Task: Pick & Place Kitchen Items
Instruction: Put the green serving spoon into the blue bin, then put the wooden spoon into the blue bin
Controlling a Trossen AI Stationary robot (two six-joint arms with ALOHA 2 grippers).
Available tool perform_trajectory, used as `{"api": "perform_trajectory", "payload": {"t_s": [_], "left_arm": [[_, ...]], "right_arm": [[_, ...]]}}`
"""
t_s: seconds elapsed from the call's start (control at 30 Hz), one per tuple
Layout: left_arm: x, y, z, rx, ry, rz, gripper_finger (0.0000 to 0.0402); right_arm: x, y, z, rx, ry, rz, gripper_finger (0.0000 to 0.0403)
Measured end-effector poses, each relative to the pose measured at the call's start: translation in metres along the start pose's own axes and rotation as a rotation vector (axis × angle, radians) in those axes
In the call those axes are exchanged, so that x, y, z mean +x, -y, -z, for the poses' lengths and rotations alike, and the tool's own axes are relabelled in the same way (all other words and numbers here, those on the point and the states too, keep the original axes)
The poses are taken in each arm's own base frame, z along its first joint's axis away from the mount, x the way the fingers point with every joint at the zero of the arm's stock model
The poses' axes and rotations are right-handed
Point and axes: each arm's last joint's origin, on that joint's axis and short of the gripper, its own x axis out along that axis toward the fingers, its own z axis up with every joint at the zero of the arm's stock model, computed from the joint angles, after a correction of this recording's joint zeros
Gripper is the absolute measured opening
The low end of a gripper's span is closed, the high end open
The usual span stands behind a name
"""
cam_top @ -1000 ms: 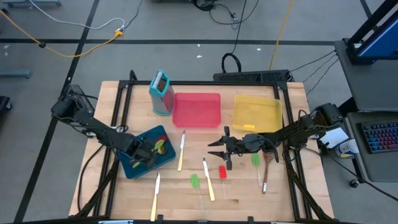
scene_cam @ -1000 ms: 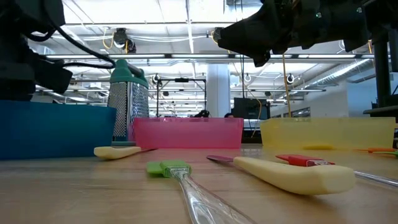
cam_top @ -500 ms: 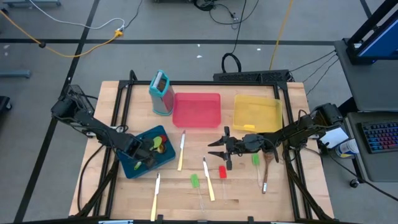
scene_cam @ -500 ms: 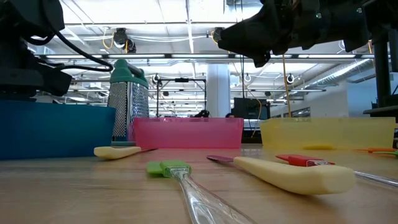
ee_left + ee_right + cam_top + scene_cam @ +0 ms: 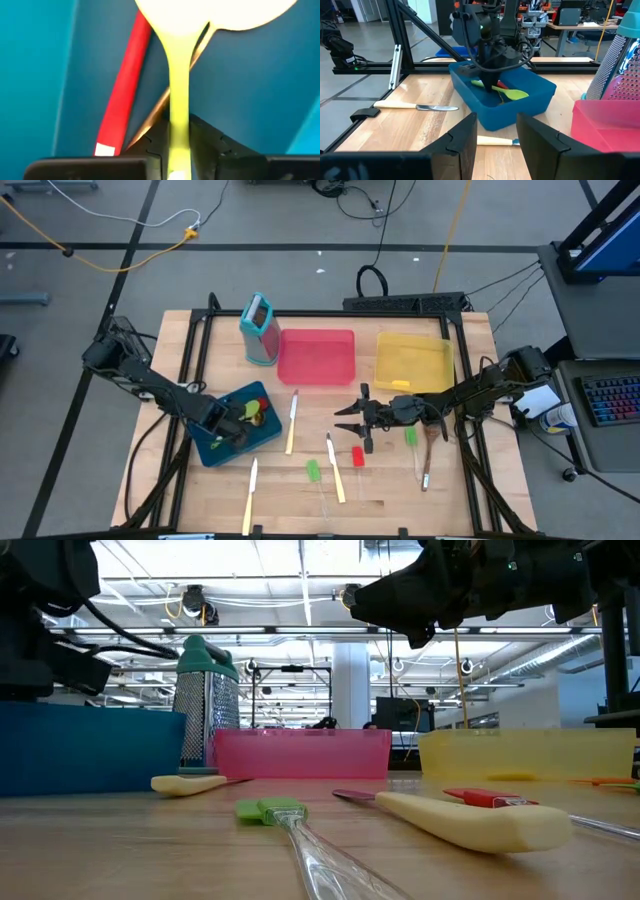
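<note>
Green spoon [image 5: 179, 100] in blue tray [image 5: 262, 438], grater [image 5: 259, 328] behind

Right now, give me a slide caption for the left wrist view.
Left gripper jaws around a yellow-green spoon's handle inside the blue tray, beside a red utensil.

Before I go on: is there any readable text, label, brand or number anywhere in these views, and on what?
None readable.
Red utensil in the blue tray: a white patch, no legible print.
Red piece on the table: a pale label end, too small to read.
</note>
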Motion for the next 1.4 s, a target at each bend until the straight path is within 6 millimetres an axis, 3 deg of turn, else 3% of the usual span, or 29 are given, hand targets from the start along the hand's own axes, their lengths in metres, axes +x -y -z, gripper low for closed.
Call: {"api": "perform_trajectory", "payload": {"t_s": [0.23,0.47,0.93,1.13,1.4], "left_arm": [[-0.001,-0.014,0.005,-0.073,-0.046,-0.143,0.0059],[-0.009,-0.007,0.002,-0.054,-0.021,-0.11,0.008],[-0.023,0.015,-0.011,0.079,0.166,0.025,0.0005],[-0.025,0.029,-0.014,0.238,0.188,0.164,0.0012],[-0.025,0.029,-0.015,0.219,0.21,0.152,0.0003]], "right_arm": [[0.0,0.0,0.0,0.0,0.0,0.001,0.013],[0.0,0.0,0.0,0.0,0.0,0.0,0.013],[0.0,0.0,0.0,0.0,0.0,0.001,0.013],[0.0,0.0,0.0,0.0,0.0,0.0,0.013],[0.0,0.0,0.0,0.0,0.0,0.0,0.013]]}}
